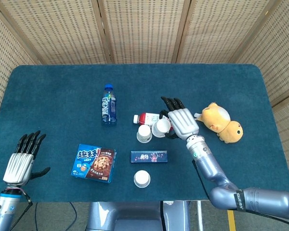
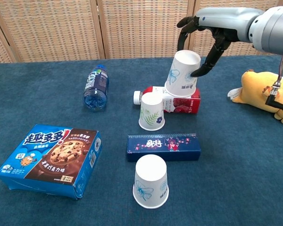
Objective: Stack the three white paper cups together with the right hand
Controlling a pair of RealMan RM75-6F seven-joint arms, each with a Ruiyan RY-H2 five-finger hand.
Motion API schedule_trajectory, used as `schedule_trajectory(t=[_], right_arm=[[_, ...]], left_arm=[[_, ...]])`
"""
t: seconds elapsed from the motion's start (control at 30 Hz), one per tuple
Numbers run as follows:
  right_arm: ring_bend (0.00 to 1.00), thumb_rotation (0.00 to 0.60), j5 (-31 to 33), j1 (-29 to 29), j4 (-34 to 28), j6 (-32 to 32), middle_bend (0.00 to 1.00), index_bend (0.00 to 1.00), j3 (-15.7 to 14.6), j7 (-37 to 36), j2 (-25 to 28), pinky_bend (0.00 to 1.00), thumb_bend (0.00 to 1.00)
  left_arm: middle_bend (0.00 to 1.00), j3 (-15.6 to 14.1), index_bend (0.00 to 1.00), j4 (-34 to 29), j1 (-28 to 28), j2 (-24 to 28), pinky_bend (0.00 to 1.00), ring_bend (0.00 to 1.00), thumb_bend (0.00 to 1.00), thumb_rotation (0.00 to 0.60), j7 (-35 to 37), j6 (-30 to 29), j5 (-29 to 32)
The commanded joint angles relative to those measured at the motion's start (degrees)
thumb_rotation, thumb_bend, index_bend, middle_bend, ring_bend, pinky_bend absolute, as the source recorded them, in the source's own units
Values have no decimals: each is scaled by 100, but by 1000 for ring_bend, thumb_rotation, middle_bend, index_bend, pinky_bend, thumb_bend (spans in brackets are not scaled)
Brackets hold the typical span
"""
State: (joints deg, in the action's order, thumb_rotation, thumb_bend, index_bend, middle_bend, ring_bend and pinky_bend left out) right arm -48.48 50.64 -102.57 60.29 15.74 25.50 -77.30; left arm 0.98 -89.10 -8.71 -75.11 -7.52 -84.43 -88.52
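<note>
A: Right hand (image 2: 212, 40) status?

B: Fingers curled round a white paper cup, the carried cup (image 2: 182, 74), held upside down and tilted, lifted off the table (image 1: 58, 86). It hangs over the red-labelled bottle (image 2: 191, 102) lying mid-table, just beside the middle cup (image 2: 152, 111).

A: Other cups?

B: The middle cup stands inverted near the table's centre, against the bottle's cap end. The near cup (image 2: 151, 181) is inverted too, close to the front edge, just in front of the dark blue box (image 2: 163, 146).

A: Left hand?

B: Left hand (image 1: 20, 162) is at the front left corner, fingers spread, holding nothing.

A: Risks?

B: Judging from here: the carried cup is tilted, so its rim could catch the middle cup's base and knock it over instead of sliding on. The bottle is right under the hand, so fingers may bump it and roll it into the middle cup. Paper wall is soft; squeeze too hard and it won't nest.

A: Clutter?

B: Blue water bottle (image 2: 95, 87) and cookie box (image 2: 51, 158) on the left side, yellow plush toy (image 2: 266, 94) towards the right edge. All well apart from the cups.
</note>
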Motion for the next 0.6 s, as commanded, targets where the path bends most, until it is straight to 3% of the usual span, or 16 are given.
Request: schedule_trajectory(t=[0.03, 0.6], right_arm=[[0, 600, -23, 25, 38, -8, 75, 489, 0, -39, -83, 0, 318], [0, 600, 42, 316, 466, -86, 75, 489, 80, -36, -730, 0, 318]], left_arm=[[0, 7, 16, 4, 0, 0, 0, 0, 114, 600, 11, 0, 3], [0, 74, 16, 24, 7, 43, 0, 0, 114, 600, 134, 7, 81]])
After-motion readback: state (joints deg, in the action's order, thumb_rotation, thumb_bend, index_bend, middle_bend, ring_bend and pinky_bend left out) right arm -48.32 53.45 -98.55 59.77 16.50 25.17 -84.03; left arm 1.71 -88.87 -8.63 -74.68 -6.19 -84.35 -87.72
